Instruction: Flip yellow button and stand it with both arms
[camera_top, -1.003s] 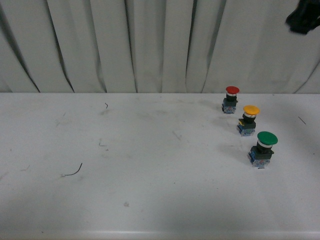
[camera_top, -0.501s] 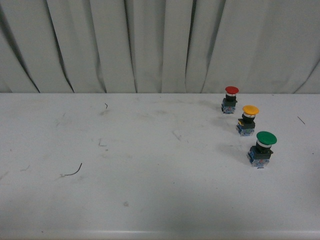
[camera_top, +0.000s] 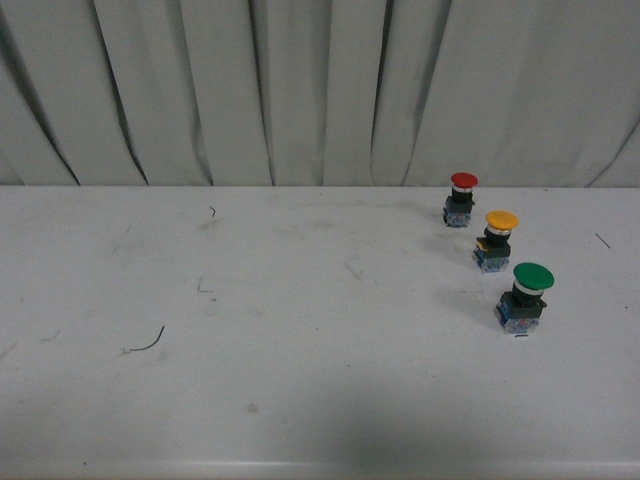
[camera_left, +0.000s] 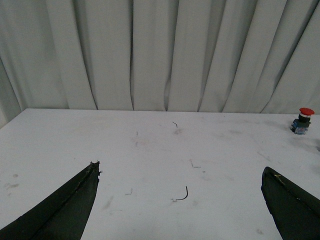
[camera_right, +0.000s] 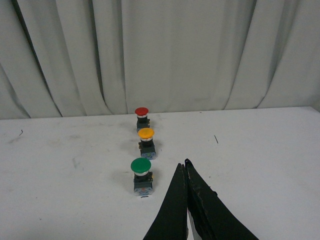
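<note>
Standing upright, cap up: yellow button (camera_top: 497, 241) | left hand (camera_left: 180, 200) apart | right hand (camera_right: 186, 170) together

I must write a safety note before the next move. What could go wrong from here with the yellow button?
1. The yellow button stands upright in a tight row between the red button and the green button; a reaching gripper may knock over a neighbour.
2. The right gripper is shut and must open before any grasp.
3. The left gripper is open but far from the row.
</note>
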